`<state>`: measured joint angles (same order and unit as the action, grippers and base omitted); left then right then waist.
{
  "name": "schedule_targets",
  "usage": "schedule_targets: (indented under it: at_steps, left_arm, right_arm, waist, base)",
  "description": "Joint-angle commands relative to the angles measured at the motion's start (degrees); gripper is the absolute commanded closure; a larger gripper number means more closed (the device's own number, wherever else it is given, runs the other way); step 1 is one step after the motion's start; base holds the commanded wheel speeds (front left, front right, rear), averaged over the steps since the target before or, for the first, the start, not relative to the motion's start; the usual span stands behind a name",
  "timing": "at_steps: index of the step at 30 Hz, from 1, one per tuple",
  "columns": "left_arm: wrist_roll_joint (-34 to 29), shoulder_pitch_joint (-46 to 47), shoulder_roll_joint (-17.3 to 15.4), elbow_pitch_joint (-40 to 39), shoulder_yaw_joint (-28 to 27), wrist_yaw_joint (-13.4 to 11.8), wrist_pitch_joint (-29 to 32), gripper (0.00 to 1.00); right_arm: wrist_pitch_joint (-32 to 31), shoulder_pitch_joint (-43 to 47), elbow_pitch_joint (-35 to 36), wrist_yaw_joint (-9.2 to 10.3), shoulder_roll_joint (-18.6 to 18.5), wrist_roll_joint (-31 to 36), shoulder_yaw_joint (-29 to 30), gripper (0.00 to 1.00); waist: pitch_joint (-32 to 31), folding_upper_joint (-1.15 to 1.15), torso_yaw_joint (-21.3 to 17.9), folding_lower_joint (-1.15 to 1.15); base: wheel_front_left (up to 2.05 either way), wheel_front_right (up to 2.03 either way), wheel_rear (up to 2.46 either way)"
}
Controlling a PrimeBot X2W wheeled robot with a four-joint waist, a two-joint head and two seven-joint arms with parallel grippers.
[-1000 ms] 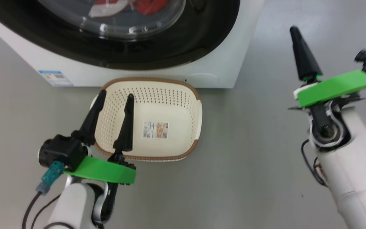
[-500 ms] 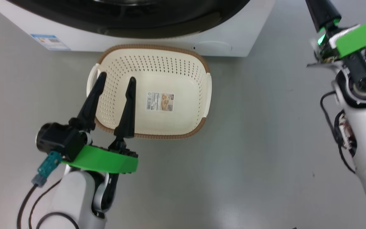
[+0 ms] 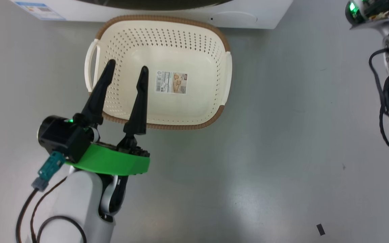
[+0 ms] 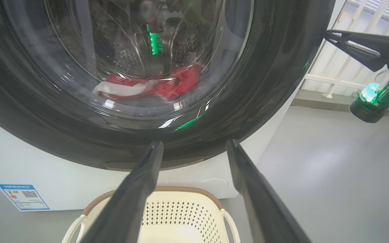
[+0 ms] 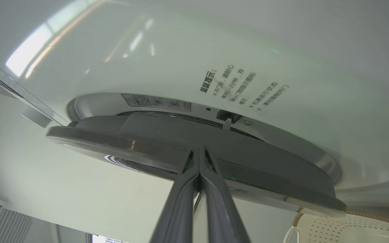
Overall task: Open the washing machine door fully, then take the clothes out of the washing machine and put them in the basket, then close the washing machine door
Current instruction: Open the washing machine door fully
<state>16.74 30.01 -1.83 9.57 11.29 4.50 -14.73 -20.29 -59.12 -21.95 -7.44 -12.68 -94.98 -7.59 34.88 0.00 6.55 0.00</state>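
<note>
One door (image 4: 275, 84): glossy black rim, clear bowl; red-white clothes (image 4: 177, 84) at its 6 o'clock. My left pincer (image 3: 127, 65): released. My right pincer (image 5: 198, 152): clenched, tips at door's edge.

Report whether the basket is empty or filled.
Empty. The basket holds just a paper sticker on its bare floor; the clothes lie behind the washing machine door.
</note>
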Motion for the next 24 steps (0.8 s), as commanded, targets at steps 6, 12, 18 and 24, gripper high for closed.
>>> schedule_targets:
  at_steps: [6, 12, 18, 24]
  left_arm:
    - [0.28, 1.68, -1.05, -1.85, -0.91, 0.26, -0.27, 0.0]
    - [-0.1, 1.92, -1.05, -1.53, -0.43, 0.57, -0.27, 0.0]
    - [0.11, 2.06, -1.05, -1.32, -0.24, 0.86, -0.27, 0.0]
    - [-0.28, 2.5, -1.05, -1.23, -0.22, 1.03, -0.27, 0.0]
  right_arm:
    - [-2.76, -4.33, -1.37, -0.05, -0.03, -1.58, 0.5, 1.0]
    - [-4.88, -7.21, -3.14, -0.05, 0.43, -3.09, 1.44, 1.0]
    - [-7.55, -8.97, -4.08, -0.05, 0.52, -3.29, 1.14, 1.0]
    - [-10.01, -10.36, -5.63, -0.05, 0.77, -3.23, 0.14, 1.0]
  waist:
    - [2.22, 0.0, 1.44, 0.0]
    - [2.79, 0.0, 2.22, 0.0]
    - [3.16, 0.0, 2.91, 0.0]
    - [3.55, 0.0, 3.03, 0.0]
  base:
    - [0.0, 0.0, 0.0]
    - [0.0, 0.0, 0.0]
    - [0.0, 0.0, 0.0]
    - [0.0, 0.0, 0.0]
